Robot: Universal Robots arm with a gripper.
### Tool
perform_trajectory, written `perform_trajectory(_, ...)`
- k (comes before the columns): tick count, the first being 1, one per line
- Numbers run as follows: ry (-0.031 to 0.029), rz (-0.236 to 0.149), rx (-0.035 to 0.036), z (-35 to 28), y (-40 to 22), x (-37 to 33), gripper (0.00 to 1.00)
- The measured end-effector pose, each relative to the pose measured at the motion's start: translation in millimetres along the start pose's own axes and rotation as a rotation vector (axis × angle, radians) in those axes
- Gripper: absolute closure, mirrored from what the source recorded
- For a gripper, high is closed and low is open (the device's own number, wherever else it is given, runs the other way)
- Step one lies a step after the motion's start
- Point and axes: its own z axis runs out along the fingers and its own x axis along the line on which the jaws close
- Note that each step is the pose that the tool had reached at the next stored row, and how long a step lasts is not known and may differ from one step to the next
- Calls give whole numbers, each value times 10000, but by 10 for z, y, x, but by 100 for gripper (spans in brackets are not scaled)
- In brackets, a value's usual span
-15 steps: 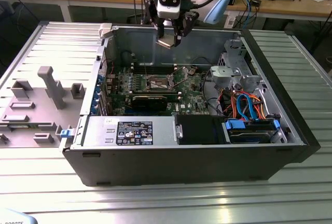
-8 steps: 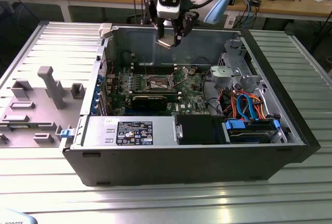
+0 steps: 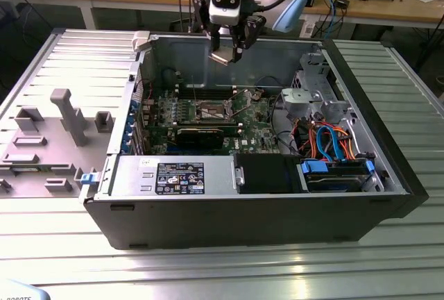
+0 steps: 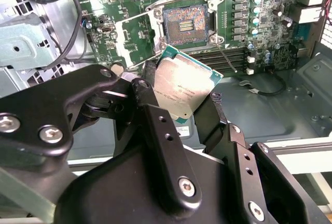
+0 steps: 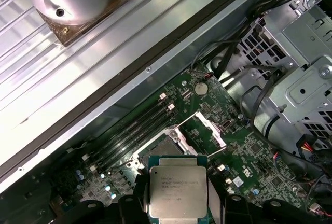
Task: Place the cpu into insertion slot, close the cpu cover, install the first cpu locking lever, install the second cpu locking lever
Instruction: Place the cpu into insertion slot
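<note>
Black sheet metal forms the near wall of the open computer case (image 3: 229, 220), which lies on a ribbed metal table (image 3: 208, 265). Beyond it, in the exterior view, come the power supply (image 3: 173, 177), the long graphics card (image 3: 201, 135), and then the insertion slot (image 3: 211, 111), bare, with the cpu cover (image 5: 217, 135) swung open beside it. A drive cage (image 3: 312, 98) stands well apart at the slot's three o'clock. Farther back, at twelve o'clock from the slot and well above the board, about level with the case's far rim, the gripper (image 3: 227, 53) hangs in free air. Its jaws are clenched on opposite edges of the tilted cpu (image 4: 181, 89), whose silver top shows between the fingers (image 4: 150, 86).
</note>
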Motion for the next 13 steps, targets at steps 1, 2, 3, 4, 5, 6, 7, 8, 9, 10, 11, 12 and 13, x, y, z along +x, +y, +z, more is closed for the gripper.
perform_trajectory(1, -2, 15, -1, 0, 0, 0, 46)
perform_trajectory(2, -3, 34, -1, 0, 0, 0, 46)
perform_trajectory(3, -4, 44, -1, 0, 0, 0, 46)
perform_trajectory(4, -5, 52, -1, 0, 0, 0, 46)
perform_trajectory(5, -6, 72, -2, 0, 0, 0, 46)
perform_trajectory(6, -7, 84, -2, 0, 0, 0, 46)
perform_trajectory(7, -9, 98, -2, 0, 0, 0, 46)
perform_trajectory(8, -9, 106, -2, 0, 0, 0, 46)
perform_trajectory(9, -10, 116, -3, 0, 0, 0, 46)
perform_trajectory(10, -12, 129, -2, 0, 0, 0, 46)
perform_trajectory(11, -12, 138, -3, 0, 0, 0, 46)
perform_trajectory(12, -13, 145, -3, 0, 0, 0, 46)
perform_trajectory(13, -14, 156, -3, 0, 0, 0, 46)
